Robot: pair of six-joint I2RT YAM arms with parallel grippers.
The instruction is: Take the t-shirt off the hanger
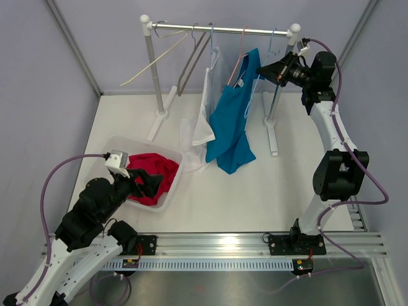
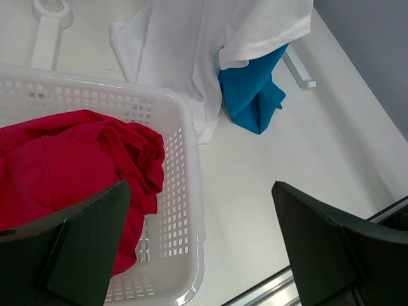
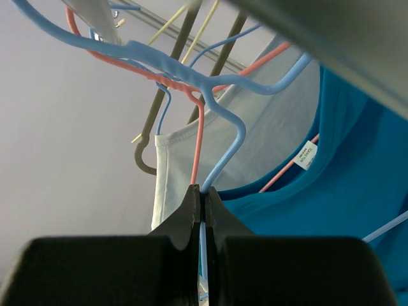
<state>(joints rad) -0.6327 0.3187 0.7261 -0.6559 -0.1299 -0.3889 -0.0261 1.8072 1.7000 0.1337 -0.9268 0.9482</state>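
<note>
A blue t-shirt (image 1: 231, 121) hangs from the rail (image 1: 223, 29), and its hem reaches the table. In the right wrist view a pink hanger (image 3: 197, 137) runs inside the blue t-shirt's (image 3: 344, 191) neck. My right gripper (image 1: 262, 68) is raised at the rail's right end; in its wrist view the gripper (image 3: 204, 190) is shut on the thin wire of a light blue hanger (image 3: 226, 156) beside the collar. My left gripper (image 1: 153, 183) is open and empty over the basket's near right corner, as its wrist view (image 2: 199, 188) shows.
A white t-shirt (image 1: 205, 118) hangs just left of the blue one. Several bare hangers (image 1: 191, 57) hang on the rail. A white basket (image 1: 172, 188) at the left holds a red garment (image 1: 153, 172). The rack's feet (image 1: 272, 137) stand on the table.
</note>
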